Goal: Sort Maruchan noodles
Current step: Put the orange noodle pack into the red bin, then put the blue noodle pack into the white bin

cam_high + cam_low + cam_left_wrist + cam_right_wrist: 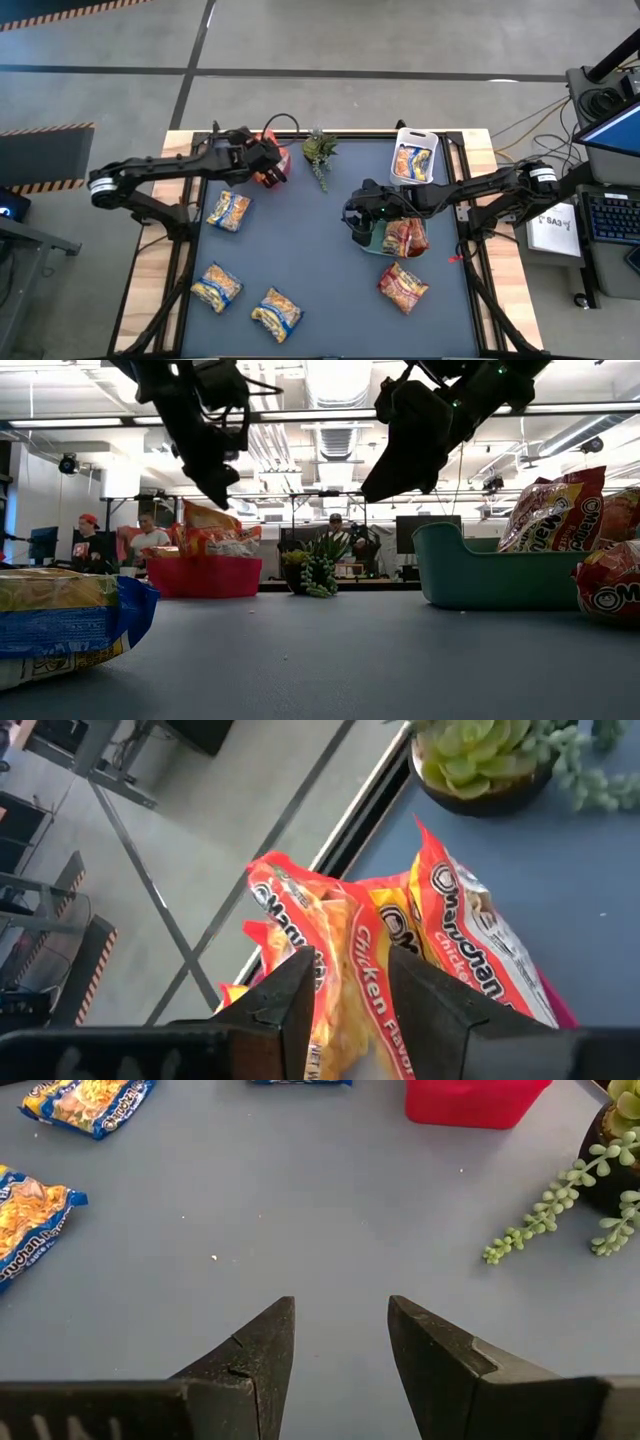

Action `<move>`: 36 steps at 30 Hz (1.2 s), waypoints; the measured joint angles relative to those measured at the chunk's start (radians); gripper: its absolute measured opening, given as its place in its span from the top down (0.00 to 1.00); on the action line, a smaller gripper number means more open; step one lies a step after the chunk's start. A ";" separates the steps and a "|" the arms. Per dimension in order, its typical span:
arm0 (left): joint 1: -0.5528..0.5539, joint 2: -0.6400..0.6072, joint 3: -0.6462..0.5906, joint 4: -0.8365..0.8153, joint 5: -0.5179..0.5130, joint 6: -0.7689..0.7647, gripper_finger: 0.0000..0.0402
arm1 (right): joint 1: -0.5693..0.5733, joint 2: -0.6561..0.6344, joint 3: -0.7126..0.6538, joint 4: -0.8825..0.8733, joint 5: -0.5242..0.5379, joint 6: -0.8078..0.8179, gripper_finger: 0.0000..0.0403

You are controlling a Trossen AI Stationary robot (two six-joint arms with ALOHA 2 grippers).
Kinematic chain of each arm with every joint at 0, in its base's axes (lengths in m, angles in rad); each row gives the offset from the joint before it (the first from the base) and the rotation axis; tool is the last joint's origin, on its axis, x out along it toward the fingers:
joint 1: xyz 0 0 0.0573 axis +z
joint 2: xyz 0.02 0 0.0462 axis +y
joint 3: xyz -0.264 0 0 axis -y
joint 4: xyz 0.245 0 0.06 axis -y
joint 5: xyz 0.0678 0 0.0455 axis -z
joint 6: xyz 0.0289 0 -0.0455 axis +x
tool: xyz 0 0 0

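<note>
Several orange Maruchan noodle packets [370,930] stand on edge in a red bin [205,578] at the table's far left. My left gripper [350,975] hangs open just above them [268,165], and one orange packet shows in the gap between its fingers. My right gripper [340,1330] is open with nothing between its fingers, above the bare table beside a teal bin [480,575] that holds red packets [405,237]. One yellow-and-blue packet [412,162] lies in a white bin [415,135]. My left gripper stands open over the orange packets' upper edges [345,920], coming slanting down from the table's left. I cannot tell whether its fingers [300,990] touch a packet.
Three yellow-and-blue packets [228,210] [216,285] [277,313] lie flat on the table's left and near half. A red packet [403,285] lies near the teal bin. A small green plant [320,150] stands at the far edge between the red bin and the white bin. People sit beyond the table.
</note>
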 joint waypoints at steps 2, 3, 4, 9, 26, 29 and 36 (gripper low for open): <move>0.000 -0.006 0.004 0.000 0.001 -0.001 0.72 | 0.000 0.000 0.000 0.000 0.000 0.000 0.62; 0.000 -0.008 0.005 0.000 0.001 -0.004 0.73 | 0.000 0.000 0.000 0.000 0.000 0.000 0.62; 0.000 -0.011 0.005 -0.001 0.000 -0.008 0.73 | 0.000 0.000 0.000 0.000 0.000 0.000 0.62; -0.015 -0.031 0.005 -0.025 0.003 -0.053 0.76 | 0.000 0.000 0.000 0.000 0.000 0.001 0.62; -0.288 -0.112 -0.009 -0.296 0.603 -0.309 0.76 | 0.000 0.000 0.000 0.000 -0.002 0.025 0.64; -0.316 -0.098 -0.038 -0.339 0.598 -0.424 0.76 | 0.000 0.000 0.000 0.000 -0.002 0.025 0.64; -0.325 -0.091 -0.159 -0.392 0.543 -0.641 0.76 | 0.000 0.000 0.000 0.000 -0.002 0.013 0.64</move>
